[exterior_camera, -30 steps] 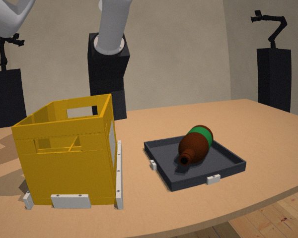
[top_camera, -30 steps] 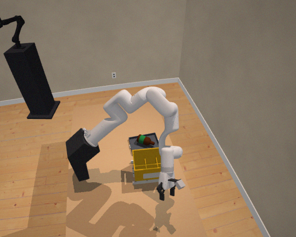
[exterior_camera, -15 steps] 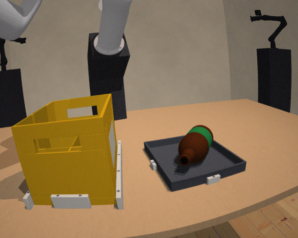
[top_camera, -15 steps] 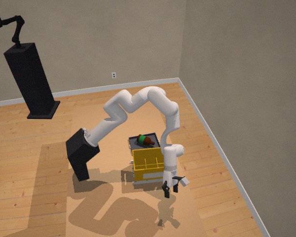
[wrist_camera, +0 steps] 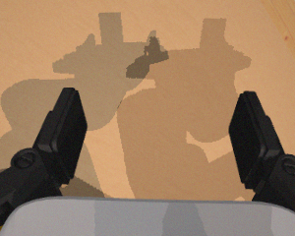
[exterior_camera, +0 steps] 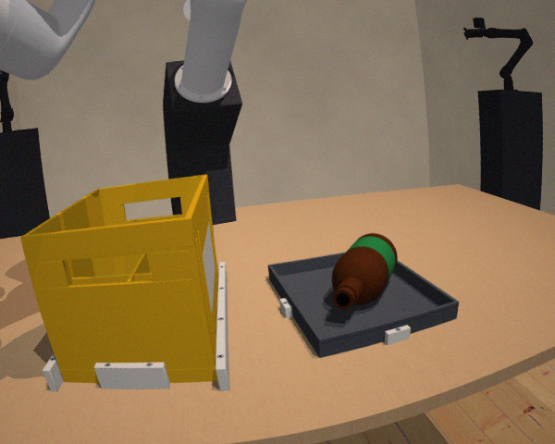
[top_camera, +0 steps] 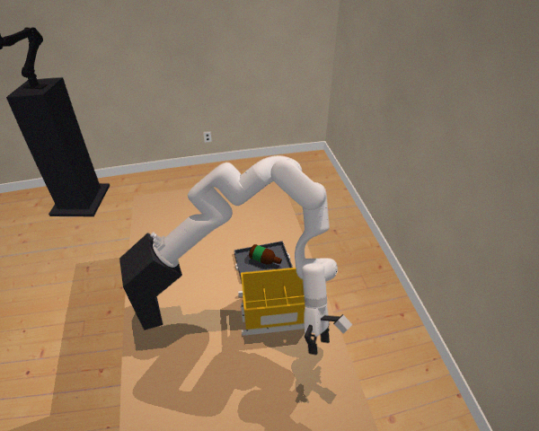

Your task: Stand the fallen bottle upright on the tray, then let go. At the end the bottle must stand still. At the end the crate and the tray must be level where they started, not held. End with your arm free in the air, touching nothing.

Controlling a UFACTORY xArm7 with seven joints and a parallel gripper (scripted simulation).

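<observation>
The brown bottle with a green label lies on its side on the dark tray. In the exterior view its open mouth points toward the camera. The tray lies level on the table. The yellow crate stands level beside the tray, with dividers inside. My gripper is open and empty. It hangs above the table past the crate, on the side away from the tray, and is out of view in the exterior view.
White blocks stand along the crate's base. Small white blocks touch the tray's sides. The crate stands between my gripper and the tray. My arm arches high over the table. A dark pedestal with another arm stands far off.
</observation>
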